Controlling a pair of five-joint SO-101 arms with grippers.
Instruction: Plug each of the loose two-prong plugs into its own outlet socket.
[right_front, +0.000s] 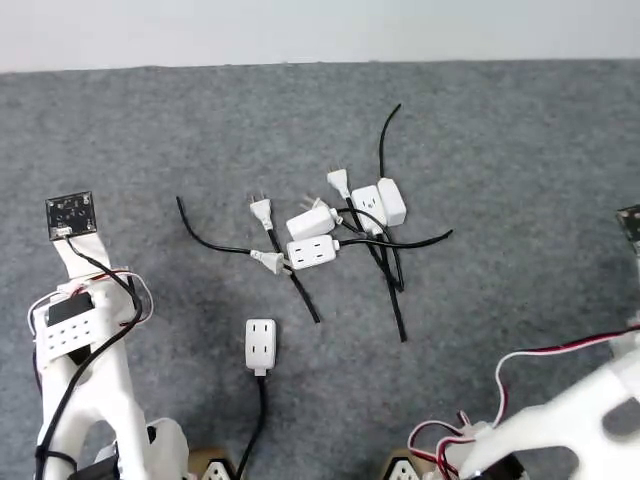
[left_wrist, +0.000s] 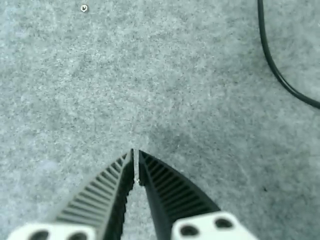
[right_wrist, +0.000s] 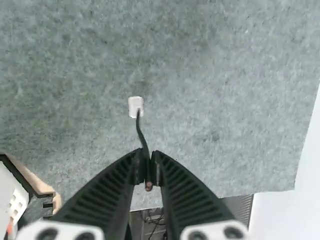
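Plugs (right_front: 261, 210) lie tangled among sockets (right_front: 310, 252) — left gripper (left_wrist: 135, 153) closed, right gripper (right_wrist: 146, 155) pinching black cord (right_wrist: 141, 131).

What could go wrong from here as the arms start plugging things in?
The right gripper pinches a cord near its bare end, far from the white head, so the head may swing or drag with little control. The pile in the middle is tangled, so pulling one piece out could drag the rest along.
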